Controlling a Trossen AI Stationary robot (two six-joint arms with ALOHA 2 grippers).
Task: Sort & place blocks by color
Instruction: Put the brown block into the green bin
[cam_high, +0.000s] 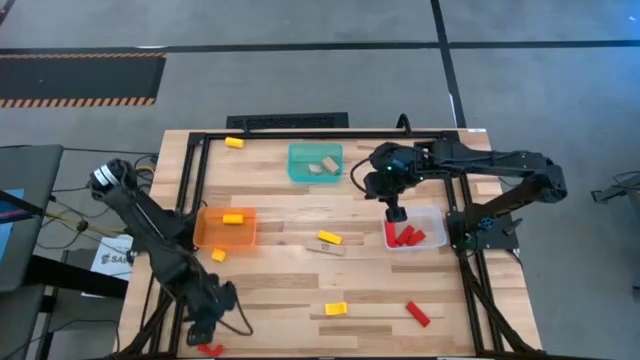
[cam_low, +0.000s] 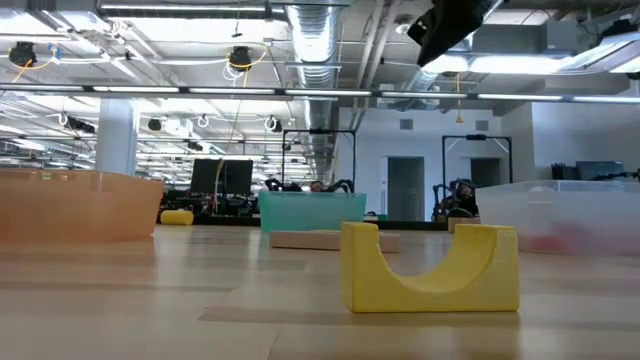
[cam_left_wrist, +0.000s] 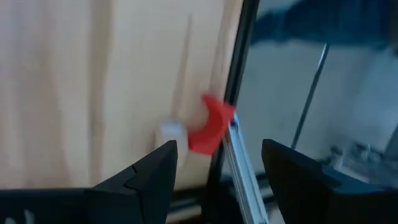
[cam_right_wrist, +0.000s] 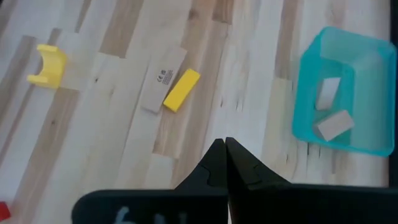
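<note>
So we've got a red arch (cam_left_wrist: 210, 126) sitting right at the table's (cam_high: 300, 290) near-left corner, pretty much touching the black frame rail (cam_left_wrist: 235, 93). Our left gripper (cam_high: 203, 330) hangs just over it with fingers spread and nothing pinched. From that corner, the orange bin (cam_high: 226, 229) with one yellow block sits farther in along the left side, the teal bin (cam_high: 315, 163) holds two tan blocks at the far edge, and the clear bin (cam_high: 415, 234) holds reds at the right. Our right gripper (cam_high: 397, 212) hovers at that bin's rim, fingers pressed together, empty. Mid-table is mostly bare wood around a yellow bar (cam_high: 330, 238), a yellow arch (cam_high: 336, 309) and a red bar (cam_high: 417, 314).
</note>
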